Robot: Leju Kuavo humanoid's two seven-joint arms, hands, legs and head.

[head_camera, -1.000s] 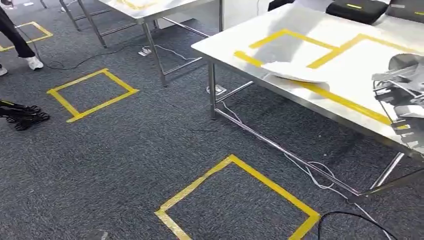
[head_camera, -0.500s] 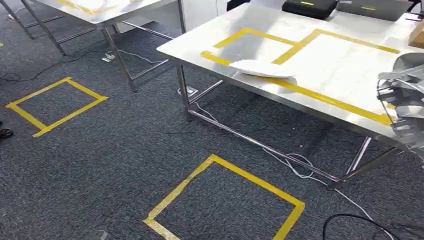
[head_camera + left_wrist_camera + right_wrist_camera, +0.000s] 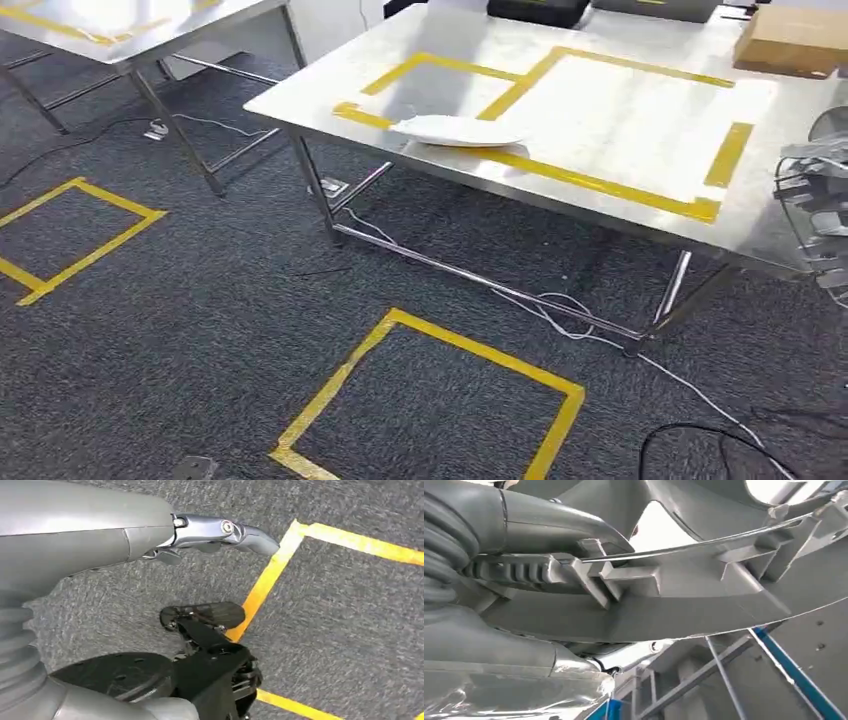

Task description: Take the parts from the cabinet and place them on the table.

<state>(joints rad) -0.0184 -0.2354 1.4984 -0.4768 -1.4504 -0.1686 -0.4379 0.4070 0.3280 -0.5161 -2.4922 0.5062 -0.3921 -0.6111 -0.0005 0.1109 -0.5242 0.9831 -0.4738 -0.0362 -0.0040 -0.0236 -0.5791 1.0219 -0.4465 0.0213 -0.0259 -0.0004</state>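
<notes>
I'm closing on the desk (image 3: 620,110), just ahead of my right hand (image 3: 549,580), which is clamped on a grey ribbed part (image 3: 704,580). I'd say square up first, then lower it flat inside the taped box, well beyond the hand and clear of the white part (image 3: 455,130) already lying there. My left hand (image 3: 220,532) hangs empty, fingers loosely apart. The held part is cut off at the frame's edge, so I can't judge its full shape.

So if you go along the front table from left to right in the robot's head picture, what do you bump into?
White part lying on the tape → short yellow tape strip → cardboard box at the back → grey part held in the right hand, at the picture's edge.
</notes>
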